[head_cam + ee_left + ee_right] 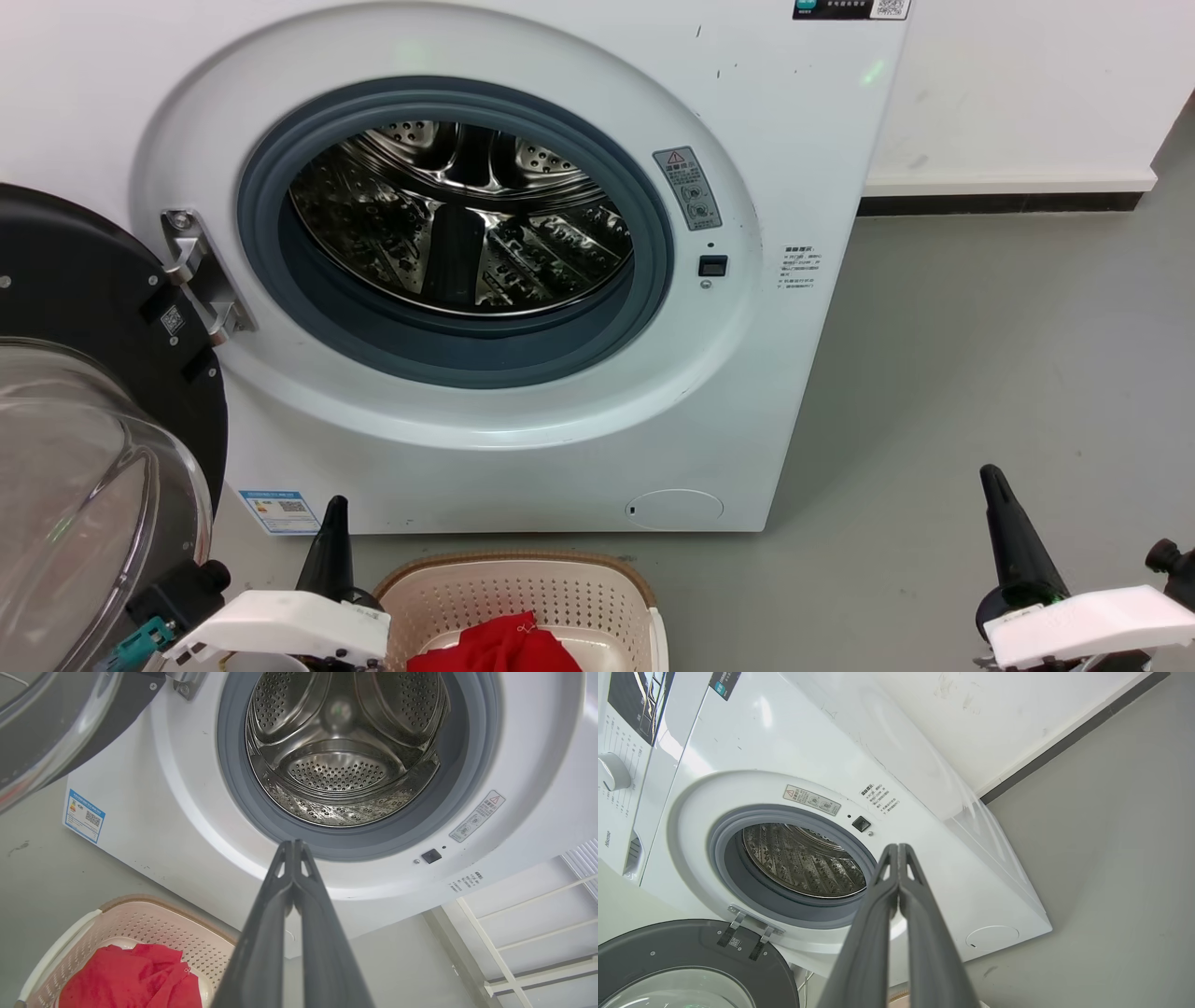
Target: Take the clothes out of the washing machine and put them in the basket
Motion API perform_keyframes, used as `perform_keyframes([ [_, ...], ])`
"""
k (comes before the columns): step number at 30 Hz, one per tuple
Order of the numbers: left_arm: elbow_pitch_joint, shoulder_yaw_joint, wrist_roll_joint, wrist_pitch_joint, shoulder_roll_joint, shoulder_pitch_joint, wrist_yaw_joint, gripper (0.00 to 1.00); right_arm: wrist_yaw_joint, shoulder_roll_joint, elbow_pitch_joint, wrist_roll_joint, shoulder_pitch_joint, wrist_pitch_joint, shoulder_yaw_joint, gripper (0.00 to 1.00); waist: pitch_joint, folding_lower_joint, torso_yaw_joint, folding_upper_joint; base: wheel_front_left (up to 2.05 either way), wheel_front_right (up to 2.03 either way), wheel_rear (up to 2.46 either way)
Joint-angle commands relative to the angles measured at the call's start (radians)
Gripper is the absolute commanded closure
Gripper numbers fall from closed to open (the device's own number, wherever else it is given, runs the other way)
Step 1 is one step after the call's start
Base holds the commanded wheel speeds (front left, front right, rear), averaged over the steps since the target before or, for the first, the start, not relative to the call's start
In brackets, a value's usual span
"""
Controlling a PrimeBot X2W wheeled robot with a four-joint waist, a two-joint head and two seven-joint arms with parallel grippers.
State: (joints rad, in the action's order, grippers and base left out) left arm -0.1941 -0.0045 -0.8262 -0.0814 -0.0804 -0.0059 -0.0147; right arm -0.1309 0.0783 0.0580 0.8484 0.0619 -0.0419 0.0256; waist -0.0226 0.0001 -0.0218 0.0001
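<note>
— What sits nearest in the head view?
— The two grippers, low in the frame. The left gripper (336,509) is at seven o'clock and the right gripper (992,481) at four o'clock, both pointing up.
— Open or closed?
— Each wrist view shows its dark fingers (261,933) pressed together right to the tips, with nothing between them.
— And the basket?
— The basket (523,597) stands on the grey floor (980,373) at six o'clock, just beside the left gripper. The clothes (495,646) lie inside it, a bright red heap on its pale bottom, cut off by the frame's lower edge.
— What is behind it?
— The washing machine (485,467), close behind the basket and spanning nine to one o'clock. Its door (84,289) is swung wide open at eight o'clock. It hangs on a metal hinge (201,271) at the nine o'clock side of the grey seal (467,359).
— The inside?
— Within that seal, the drum (457,233) shows shiny perforated steel all round.
— Farthest back?
— A white wall (1027,84) with a dark skirting (999,203), at two o'clock.
</note>
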Motion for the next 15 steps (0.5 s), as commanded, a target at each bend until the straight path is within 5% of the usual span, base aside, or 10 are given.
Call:
perform_keyframes([
  [1, 0.008, 0.008, -0.037, 0.008, 0.001, -0.03, -0.008, 1.0, 0.0, 0.008, 0.0, 0.041, -0.028, 0.005, 0.002, 1.0, 0.001, -0.0001, 0.0, -0.0001, 0.0, 0.0, 0.0],
  [15, -0.005, 0.035, -0.209, 0.052, 0.008, -0.049, -0.033, 1.0, 0.0, 0.011, 0.042, 0.219, -0.061, 0.029, 0.008, 1.0, 0.005, -0.0001, 0.004, -0.0001, 0.0, 0.0, 0.0],
])
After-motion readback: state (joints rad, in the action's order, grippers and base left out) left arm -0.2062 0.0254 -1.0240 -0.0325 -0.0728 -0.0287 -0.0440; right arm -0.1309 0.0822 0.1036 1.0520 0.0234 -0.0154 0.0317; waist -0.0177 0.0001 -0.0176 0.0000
